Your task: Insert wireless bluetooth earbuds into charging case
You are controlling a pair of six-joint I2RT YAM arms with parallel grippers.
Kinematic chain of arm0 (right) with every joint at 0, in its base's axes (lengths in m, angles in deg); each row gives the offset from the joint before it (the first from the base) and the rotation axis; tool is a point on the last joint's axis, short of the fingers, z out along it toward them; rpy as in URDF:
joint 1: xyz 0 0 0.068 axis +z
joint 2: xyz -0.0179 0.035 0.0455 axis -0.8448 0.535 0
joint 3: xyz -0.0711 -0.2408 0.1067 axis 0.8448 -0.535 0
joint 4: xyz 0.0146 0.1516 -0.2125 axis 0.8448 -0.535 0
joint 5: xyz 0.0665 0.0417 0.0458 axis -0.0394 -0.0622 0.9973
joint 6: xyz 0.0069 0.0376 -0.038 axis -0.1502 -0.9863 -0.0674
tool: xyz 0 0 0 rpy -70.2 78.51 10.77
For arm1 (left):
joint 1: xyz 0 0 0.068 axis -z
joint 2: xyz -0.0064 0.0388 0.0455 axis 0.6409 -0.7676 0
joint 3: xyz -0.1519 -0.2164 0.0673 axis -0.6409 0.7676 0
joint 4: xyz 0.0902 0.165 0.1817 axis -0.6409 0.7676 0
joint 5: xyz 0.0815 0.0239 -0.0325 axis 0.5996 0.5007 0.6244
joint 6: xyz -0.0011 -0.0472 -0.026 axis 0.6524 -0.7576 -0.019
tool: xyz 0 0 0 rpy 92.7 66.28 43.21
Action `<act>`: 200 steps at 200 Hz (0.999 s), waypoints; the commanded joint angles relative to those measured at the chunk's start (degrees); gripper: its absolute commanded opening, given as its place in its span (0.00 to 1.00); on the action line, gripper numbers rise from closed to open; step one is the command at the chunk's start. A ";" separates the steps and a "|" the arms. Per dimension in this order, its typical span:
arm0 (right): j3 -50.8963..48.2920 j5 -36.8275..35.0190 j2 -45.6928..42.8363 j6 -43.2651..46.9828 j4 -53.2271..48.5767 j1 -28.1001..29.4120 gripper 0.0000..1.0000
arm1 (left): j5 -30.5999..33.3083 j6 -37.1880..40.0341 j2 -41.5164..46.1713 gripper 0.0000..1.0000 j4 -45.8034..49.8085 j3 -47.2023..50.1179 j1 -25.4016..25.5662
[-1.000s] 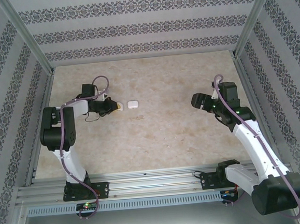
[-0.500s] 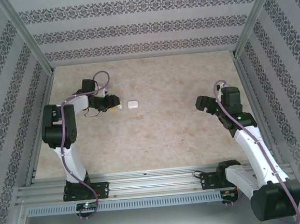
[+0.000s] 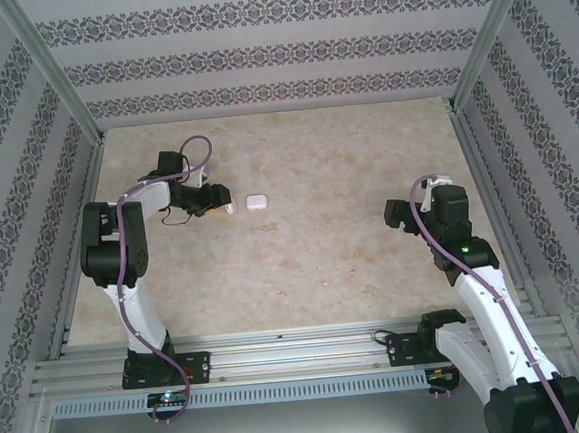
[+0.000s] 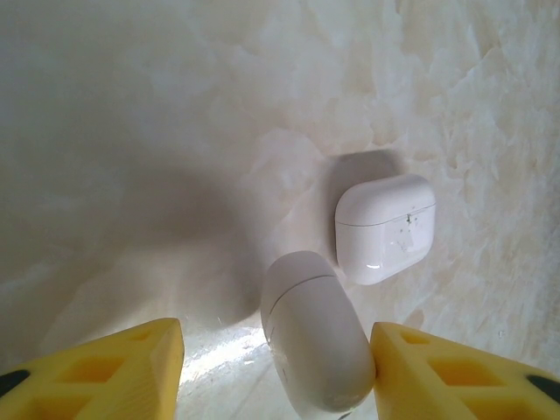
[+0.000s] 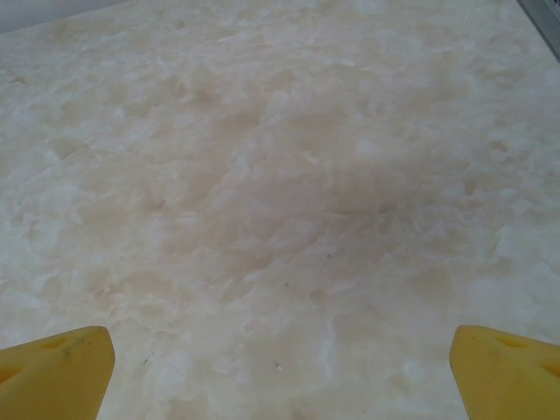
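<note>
Two white charging cases lie closed on the marble tabletop. One case (image 4: 385, 229) (image 3: 257, 201) rests flat just beyond my left gripper. The other case (image 4: 315, 337) (image 3: 230, 208) lies between the yellow fingers of my left gripper (image 4: 276, 350) (image 3: 218, 200). It touches the right finger (image 4: 437, 367), and a wide gap separates it from the left finger (image 4: 105, 367); the jaws stand open. My right gripper (image 5: 280, 367) (image 3: 398, 213) hangs open over bare table at the right with nothing between its fingers. The earbuds are hidden from me.
Patterned walls and metal frame posts (image 3: 58, 84) enclose the table (image 3: 323, 264) on three sides. A metal rail (image 3: 300, 351) with both arm bases runs along the near edge.
My left gripper has opened around the case that lay at its fingertips, easing back a little. My right arm has drawn back towards the near right.
</note>
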 commanded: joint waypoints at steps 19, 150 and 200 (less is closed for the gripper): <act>-1.44 -0.22 -1.38 1.34 1.29 -0.85 0.98 | 0.72 2.30 1.65 0.61 2.46 -0.55 0.43; -5.75 -3.85 0.68 3.01 8.77 -1.02 0.98 | 6.95 9.41 8.75 0.68 2.34 2.93 0.43; -13.58 -9.60 1.48 4.54 23.12 -1.68 0.98 | 14.31 15.62 21.97 1.00 -3.15 10.00 0.35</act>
